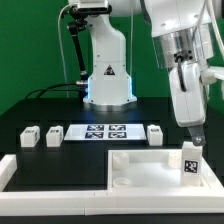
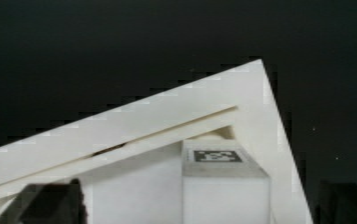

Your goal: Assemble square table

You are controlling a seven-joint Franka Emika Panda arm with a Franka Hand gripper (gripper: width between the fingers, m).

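The tabletop [image 1: 150, 165] lies up front. One leg [image 1: 190, 163] stands on its corner at the exterior view's right. The gripper [image 1: 194, 140] hangs just above that leg, jaws spread wide, holding nothing. Three other legs [image 1: 53, 133] sit behind the tabletop.

Tabletop [image 1: 150, 165] and legs [image 1: 29, 136]: white plastic, smooth, low sheen; counter [image 1: 50, 118]: black, matt, even finish; arm shell [image 1: 190, 25]: white plastic, smooth and glossy.

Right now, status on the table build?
Gripper open, just above leg. Leg upright at tabletop corner. Nothing blocking it.
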